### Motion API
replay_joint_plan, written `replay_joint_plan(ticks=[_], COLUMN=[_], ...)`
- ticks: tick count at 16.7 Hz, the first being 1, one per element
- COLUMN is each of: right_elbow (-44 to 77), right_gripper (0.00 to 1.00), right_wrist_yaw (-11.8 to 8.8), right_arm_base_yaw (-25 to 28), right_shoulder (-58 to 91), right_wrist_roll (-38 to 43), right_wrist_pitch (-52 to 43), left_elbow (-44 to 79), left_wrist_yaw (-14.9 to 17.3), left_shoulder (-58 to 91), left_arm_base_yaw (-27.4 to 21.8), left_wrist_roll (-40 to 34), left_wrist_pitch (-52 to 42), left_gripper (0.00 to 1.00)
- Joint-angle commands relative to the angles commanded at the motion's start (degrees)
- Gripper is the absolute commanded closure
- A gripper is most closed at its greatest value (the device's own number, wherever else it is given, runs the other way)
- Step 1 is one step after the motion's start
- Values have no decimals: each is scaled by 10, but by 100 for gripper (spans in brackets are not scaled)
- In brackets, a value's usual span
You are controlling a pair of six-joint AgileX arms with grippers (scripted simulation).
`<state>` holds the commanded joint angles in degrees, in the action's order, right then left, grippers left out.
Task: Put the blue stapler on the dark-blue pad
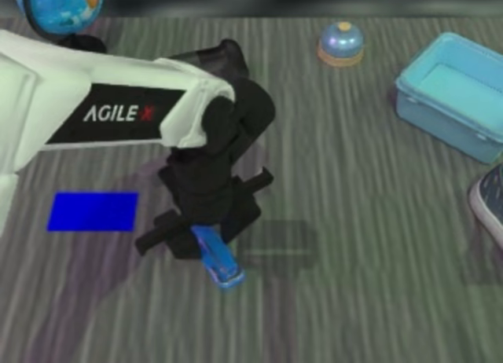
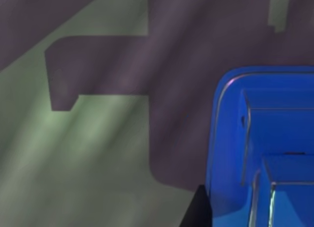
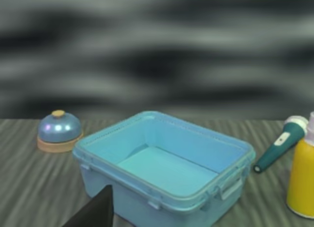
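My left gripper is clenched on the stapler, held right of the pad.

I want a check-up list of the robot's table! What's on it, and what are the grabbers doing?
Surface: grey streaked table, shadows under the left arm.
Job's things: blue stapler under the left gripper, right of the dark-blue pad, not on it.
Clutter: light-blue tub, bell, globe, dark object at the right edge; a yellow bottle and teal tool show in the right wrist view.
Grippers: left over the stapler, grip hidden; right gripper not seen from above.
Cables: nothing seen.
Surroundings: blurred dark backdrop.
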<state>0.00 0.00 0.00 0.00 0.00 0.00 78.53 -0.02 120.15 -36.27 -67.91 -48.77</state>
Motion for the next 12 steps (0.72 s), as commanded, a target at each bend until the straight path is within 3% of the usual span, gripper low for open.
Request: replay_joint_plan(ticks=[2, 3, 12], right_elbow=[0, 0, 0], right_gripper=[0, 0, 0], right_wrist_yaw=[0, 0, 0], right_arm_base_yaw=[0, 0, 0], right_shoulder=[0, 0, 0], right_wrist_roll=[0, 0, 0], right_wrist_pitch=[0, 0, 0], left_elbow=[0, 0, 2], left_wrist_yaw=[0, 0, 0], left_shoulder=[0, 0, -1], left_arm_base_yaw=[0, 0, 0], left_wrist_roll=[0, 0, 1], left_wrist_pitch=[0, 0, -2], left_gripper=[98, 100, 100])
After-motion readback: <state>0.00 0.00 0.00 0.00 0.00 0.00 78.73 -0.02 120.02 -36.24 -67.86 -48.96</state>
